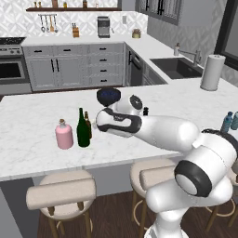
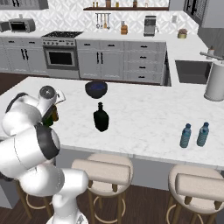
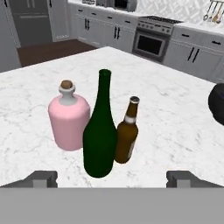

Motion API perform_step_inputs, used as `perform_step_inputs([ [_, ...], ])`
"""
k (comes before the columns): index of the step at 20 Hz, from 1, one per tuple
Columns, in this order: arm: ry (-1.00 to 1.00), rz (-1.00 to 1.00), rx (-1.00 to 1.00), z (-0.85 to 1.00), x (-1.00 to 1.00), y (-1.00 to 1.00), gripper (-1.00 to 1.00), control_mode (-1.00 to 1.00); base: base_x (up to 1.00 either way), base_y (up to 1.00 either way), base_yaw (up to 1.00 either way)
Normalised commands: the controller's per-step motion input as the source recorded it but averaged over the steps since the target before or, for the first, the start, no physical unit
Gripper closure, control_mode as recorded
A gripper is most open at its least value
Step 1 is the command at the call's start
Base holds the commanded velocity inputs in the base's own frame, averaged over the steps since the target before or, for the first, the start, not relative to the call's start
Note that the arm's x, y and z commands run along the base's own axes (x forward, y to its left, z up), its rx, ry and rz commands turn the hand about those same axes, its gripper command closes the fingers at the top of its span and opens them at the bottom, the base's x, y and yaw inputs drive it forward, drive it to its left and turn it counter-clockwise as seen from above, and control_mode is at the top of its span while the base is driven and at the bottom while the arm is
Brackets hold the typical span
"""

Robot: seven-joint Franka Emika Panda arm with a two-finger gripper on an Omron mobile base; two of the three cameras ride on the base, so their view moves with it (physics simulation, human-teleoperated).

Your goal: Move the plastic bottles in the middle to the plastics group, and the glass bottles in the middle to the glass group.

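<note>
Looking along hand, you see fingers (image 3: 112, 178) spread wide, holding nothing. Green bottle (image 3: 100, 131) stands on island (image 3: 175, 135), touching brown bottle (image 3: 127, 133), beside pink bottle (image 3: 68, 118). Black bottle (image 2: 101, 117) stands well apart.

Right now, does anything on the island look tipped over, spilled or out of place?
Nothing is tipped or spilled. The squat black bottle stands alone mid-counter, away from the green wine bottle, pink bottle and brown bottle grouped together.
</note>
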Motion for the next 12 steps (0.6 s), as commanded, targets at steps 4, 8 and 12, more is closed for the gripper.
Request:
perform_step_inputs([
  [4,0.14,-0.12,-0.15,0.83,-0.01,-0.62,-1.0,-1.0,0.0,0.0,0.0],
  [8,0.27,-0.12,-0.23,0.93,0.0,-0.29,-1.0,-1.0,0.0,0.0,0.0],
  [12,0.27,-0.14,-0.18,0.6,0.0,-0.2,-1.0,-1.0,0.0,0.0,0.0],
])
